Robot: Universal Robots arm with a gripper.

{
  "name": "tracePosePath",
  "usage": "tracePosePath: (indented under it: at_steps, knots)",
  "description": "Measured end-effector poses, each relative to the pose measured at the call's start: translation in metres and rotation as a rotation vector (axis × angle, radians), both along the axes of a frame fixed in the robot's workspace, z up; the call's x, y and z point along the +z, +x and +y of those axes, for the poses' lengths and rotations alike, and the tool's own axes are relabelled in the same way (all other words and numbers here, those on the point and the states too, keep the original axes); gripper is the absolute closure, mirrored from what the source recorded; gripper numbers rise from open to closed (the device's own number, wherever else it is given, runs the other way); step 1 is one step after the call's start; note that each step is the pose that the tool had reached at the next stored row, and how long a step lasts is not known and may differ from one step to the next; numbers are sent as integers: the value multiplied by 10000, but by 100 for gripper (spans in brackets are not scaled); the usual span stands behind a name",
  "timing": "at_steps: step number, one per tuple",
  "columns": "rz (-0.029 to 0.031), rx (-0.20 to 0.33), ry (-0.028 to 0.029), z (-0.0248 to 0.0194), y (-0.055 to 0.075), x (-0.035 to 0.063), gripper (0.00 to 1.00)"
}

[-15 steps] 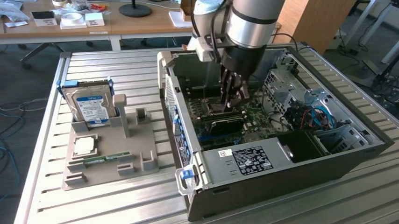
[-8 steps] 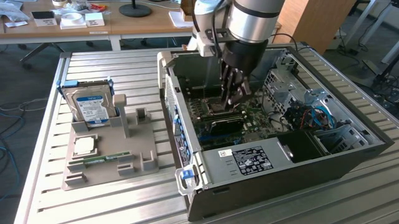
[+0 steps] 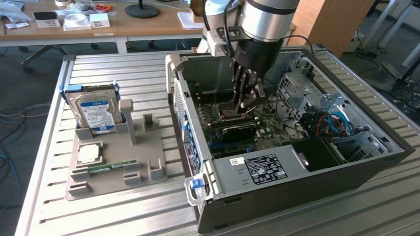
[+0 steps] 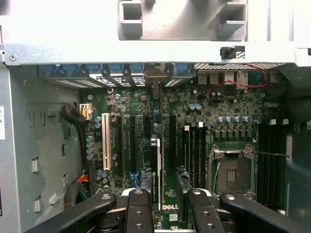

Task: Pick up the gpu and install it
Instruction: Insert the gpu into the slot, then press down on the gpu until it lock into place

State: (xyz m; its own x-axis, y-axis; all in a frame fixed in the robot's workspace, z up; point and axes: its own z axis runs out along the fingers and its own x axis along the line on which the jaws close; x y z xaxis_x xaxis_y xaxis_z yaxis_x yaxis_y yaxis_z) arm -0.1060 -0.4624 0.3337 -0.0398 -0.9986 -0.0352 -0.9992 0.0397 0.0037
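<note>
End effector (image 4: 167,191) fingertips visible in the wrist view; gpu (image 4: 154,170) edge-on — faces unseen

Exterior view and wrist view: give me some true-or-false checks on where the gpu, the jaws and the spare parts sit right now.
1. The hard drive stands upright in the grey holder outside the case. True.
2. The jaws hang over the grey holder. False: they are down inside the open case, over the motherboard.
3. The gpu lies flat on the grey holder. False: it stands on edge on the motherboard, between the jaws.
4. A green RAM stick lies on the grey holder. True.
5. The jaws are pressed shut. False: they stand apart, with a gap wider than the card.
</note>
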Motion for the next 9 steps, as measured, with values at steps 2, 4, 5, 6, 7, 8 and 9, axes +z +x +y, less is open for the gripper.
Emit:
tracePosePath:
  at_steps: [2, 4, 5, 6, 7, 8, 9]
  knots:
    - [0, 0, 1, 0, 0, 0, 66]
    - [2, 0, -2, 0, 0, 13, 66]
    - [0, 0, 0, 0, 0, 17, 66]
    - [-1, 0, 2, 0, 0, 17, 66]
    - [0, 0, 1, 0, 0, 17, 66]
    - [-1, 0, 1, 0, 0, 17, 66]
    - [0, 0, 0, 0, 0, 18, 66]
